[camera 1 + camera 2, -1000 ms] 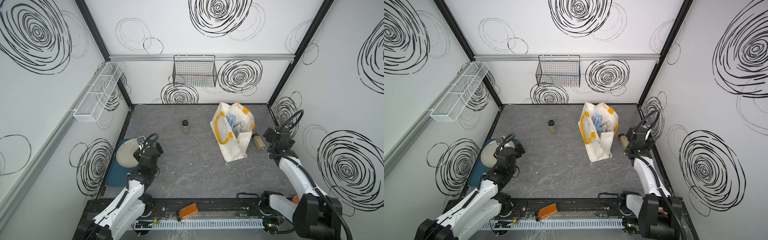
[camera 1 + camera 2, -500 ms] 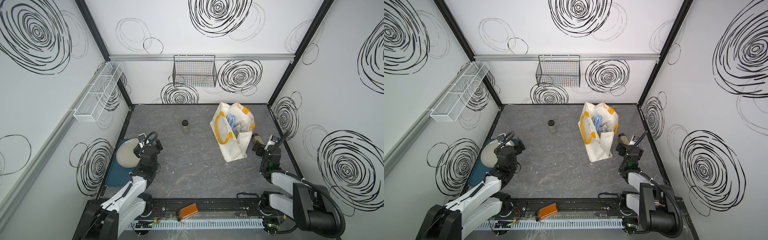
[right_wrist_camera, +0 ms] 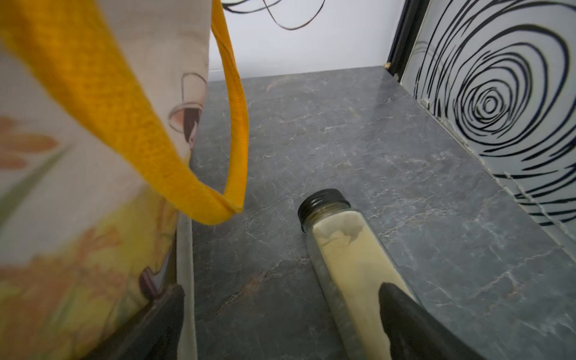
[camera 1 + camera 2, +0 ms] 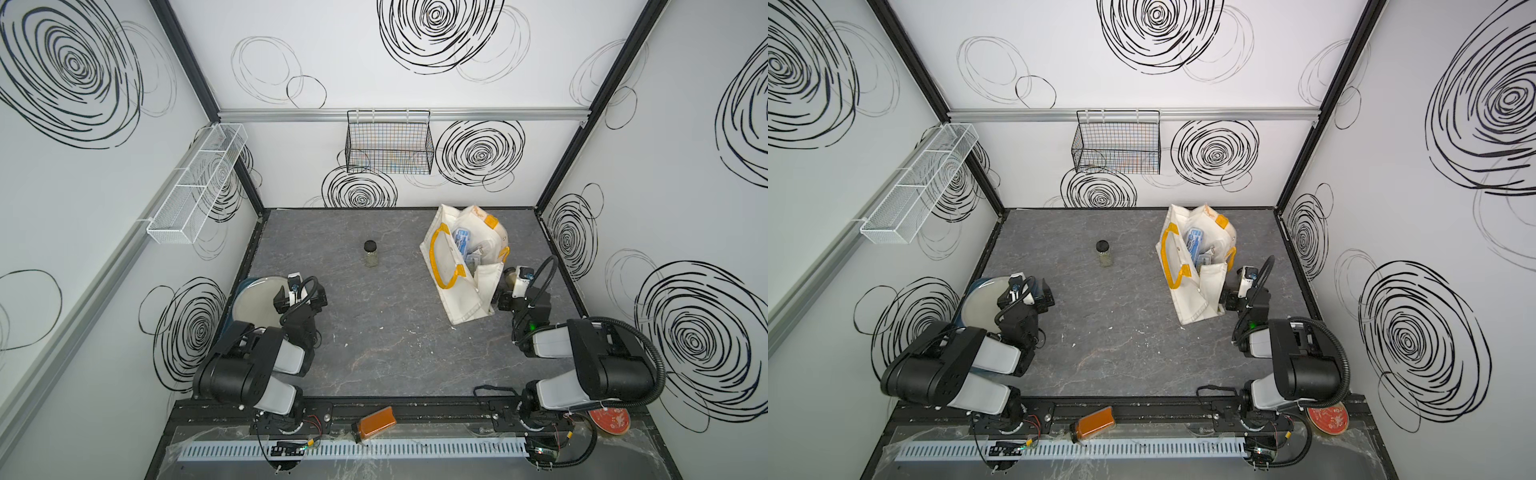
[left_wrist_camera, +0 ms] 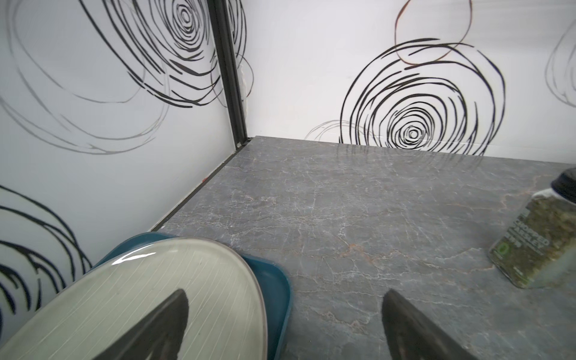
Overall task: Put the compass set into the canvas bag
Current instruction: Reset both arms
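The cream canvas bag with yellow-orange handles stands at the back right, mouth open upward. A clear bluish plastic case, which I take for the compass set, lies inside that mouth. My right gripper is open and low, just right of the bag. One of its fingers is by the bag's printed side, the other over a lying bottle. My left gripper is open and empty at the near left, far from the bag.
A black-capped bottle of beige powder lies on the floor right of the bag. A herb jar stands mid-back. A pale plate rests on a teal tray under the left gripper. An orange jar lies on the front rail.
Both arms have folded back toward their bases. The right gripper has dropped and shifted left, closer to the bag and the bottle. The bag and its contents have not moved.
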Robot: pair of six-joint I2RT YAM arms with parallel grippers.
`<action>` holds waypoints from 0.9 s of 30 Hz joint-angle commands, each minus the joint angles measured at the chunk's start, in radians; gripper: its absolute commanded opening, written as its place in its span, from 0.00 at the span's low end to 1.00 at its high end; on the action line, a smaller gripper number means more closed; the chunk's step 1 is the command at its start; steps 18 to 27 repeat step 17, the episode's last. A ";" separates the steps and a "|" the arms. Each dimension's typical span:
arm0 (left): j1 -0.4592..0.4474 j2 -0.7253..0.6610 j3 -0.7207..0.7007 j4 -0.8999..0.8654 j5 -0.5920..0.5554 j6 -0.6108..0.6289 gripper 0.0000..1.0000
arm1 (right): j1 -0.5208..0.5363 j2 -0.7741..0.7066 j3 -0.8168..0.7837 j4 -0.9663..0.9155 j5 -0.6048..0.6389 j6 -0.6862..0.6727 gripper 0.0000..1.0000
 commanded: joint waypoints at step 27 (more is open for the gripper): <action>0.023 -0.011 0.093 0.011 -0.001 -0.002 0.99 | 0.003 -0.009 0.078 -0.033 0.077 0.033 1.00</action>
